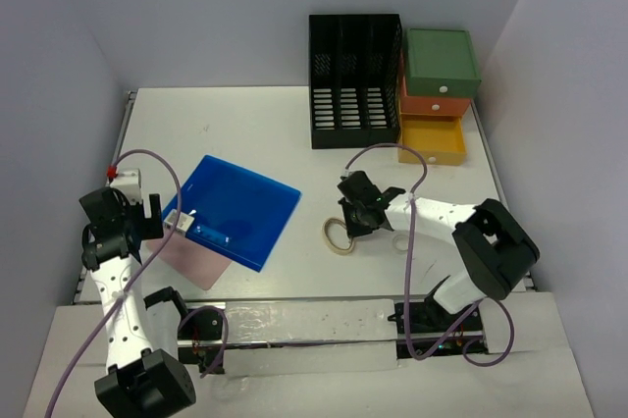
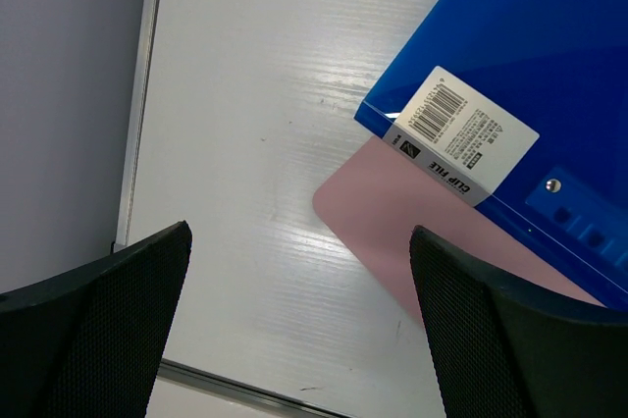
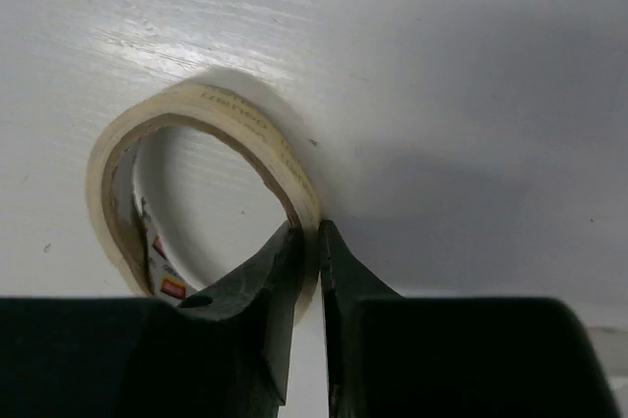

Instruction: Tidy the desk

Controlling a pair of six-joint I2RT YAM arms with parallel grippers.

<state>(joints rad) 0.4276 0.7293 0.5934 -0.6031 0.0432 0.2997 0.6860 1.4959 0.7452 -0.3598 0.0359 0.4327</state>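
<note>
**On the white desk: right arm pinches a tape roll, left arm hangs open**

Across the whole floor of the top view lies the desk (image 1: pixel 255 133), a wide white top walled in by pale panels on three sides, with a metal rail (image 1: pixel 125 129) running down its left edge. Both arm bases sit at its near edge.

Just right of the desk's middle, a tape roll (image 1: pixel 340 236) of cream masking tape lies flat on the surface. The right gripper (image 3: pixel 307 232) is down on it. The right wrist view shows one finger inside the ring and the other outside, drawn close together with the roll's wall pinched between them on its near side.

Left of the tape lies a blue folder (image 1: pixel 240 207), turned at an angle to the desk edges. Its near-left corner carries a white barcode label (image 2: pixel 461 133) reading "CLIP FILE". A pink sheet (image 1: pixel 191 259) lies under that corner and sticks out toward the near edge.

The left gripper (image 2: pixel 299 232) hangs above the bare desk just beside the folder's labelled corner, its fingers spread wide with nothing between them.

At the far right of the desk stands a black slotted file rack (image 1: pixel 353 79). Touching its right side is a drawer unit (image 1: pixel 442 63) stacked green over orange over yellow, and the yellow drawer (image 1: pixel 432 141) is pulled out toward the arms.
</note>
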